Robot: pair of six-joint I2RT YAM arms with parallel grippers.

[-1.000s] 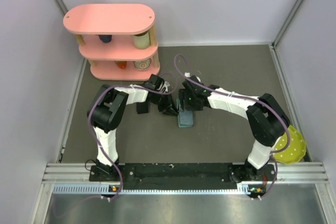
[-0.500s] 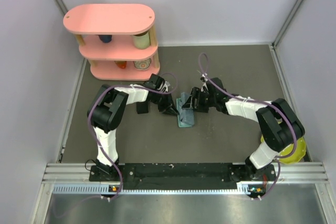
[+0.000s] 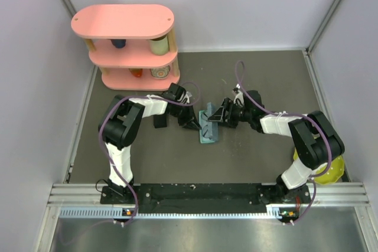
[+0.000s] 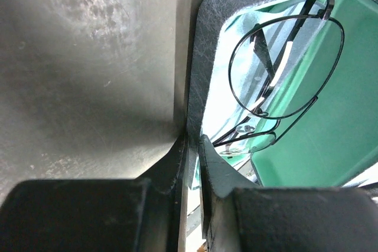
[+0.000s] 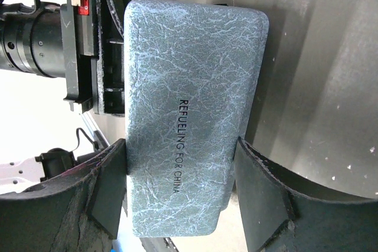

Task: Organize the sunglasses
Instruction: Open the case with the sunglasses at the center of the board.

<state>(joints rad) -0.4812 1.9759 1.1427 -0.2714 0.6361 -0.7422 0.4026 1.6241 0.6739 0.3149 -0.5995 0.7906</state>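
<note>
Sunglasses with a thin dark wire frame and roundish lenses (image 4: 277,87) lay inside the open grey-blue textured oblong case (image 4: 198,57), on a light blue cloth (image 4: 215,101) over its green lining, in the right half of the left wrist view. The left jaws were nearly closed, pinching the case's thin rim at the lower centre of that view. The right jaws stood wide, clamped across the raised lid (image 5: 189,116), one finger on each long edge.

The lid looked the likeliest trouble: held only by its edges, it could slip free and drop onto the frame. One temple reached the rim at the upper right, so a closing lid might catch and bend it. The left pinch was narrow too, so a pull from the right could swivel the case on the dark table (image 4: 88,87) and tip the glasses out.
</note>
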